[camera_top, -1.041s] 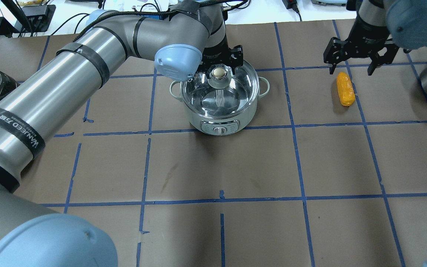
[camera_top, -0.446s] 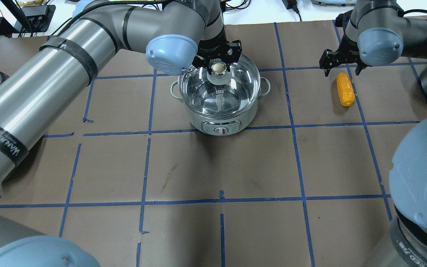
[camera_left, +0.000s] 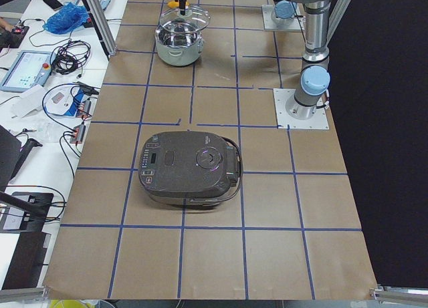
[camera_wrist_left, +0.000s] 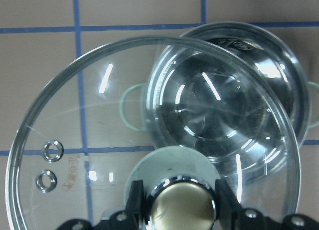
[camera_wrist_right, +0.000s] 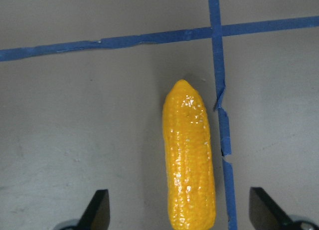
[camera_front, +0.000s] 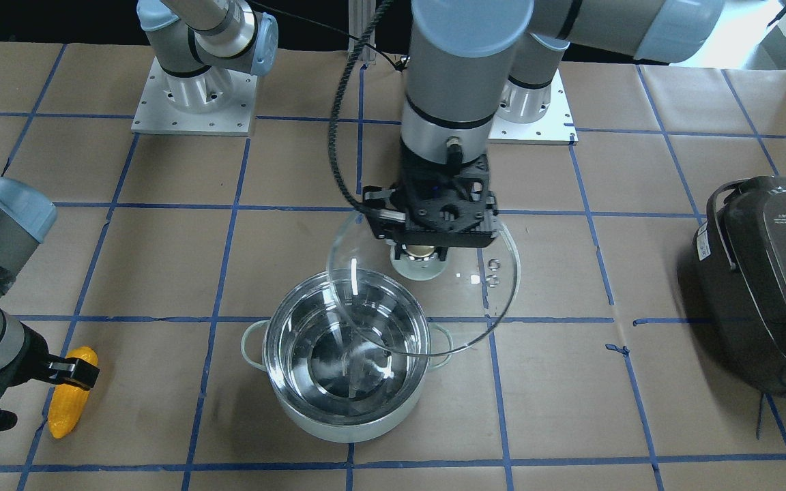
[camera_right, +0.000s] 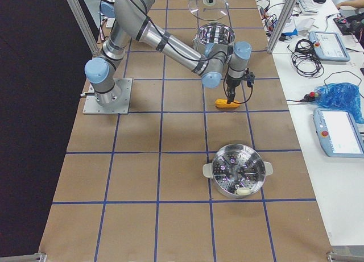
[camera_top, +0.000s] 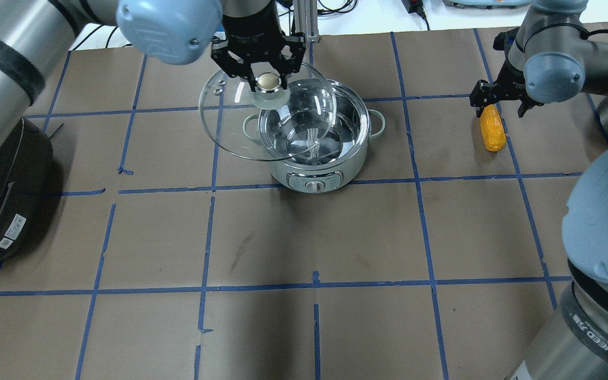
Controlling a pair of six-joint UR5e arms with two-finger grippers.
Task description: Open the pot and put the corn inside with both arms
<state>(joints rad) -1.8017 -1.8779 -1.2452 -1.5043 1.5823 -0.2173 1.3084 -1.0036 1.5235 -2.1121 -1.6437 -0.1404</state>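
Our left gripper (camera_top: 268,80), clamped on the knob (camera_wrist_left: 182,206), holds the lid (camera_top: 230,134) raised off the pot (camera_top: 335,170), freeing its mouth, while our right gripper (camera_wrist_right: 182,210), jaws apart, straddles the corn (camera_top: 492,132) for pickup.

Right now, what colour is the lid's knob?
The knob is brassy gold, chrome-rimmed; left wrist view shows it best.
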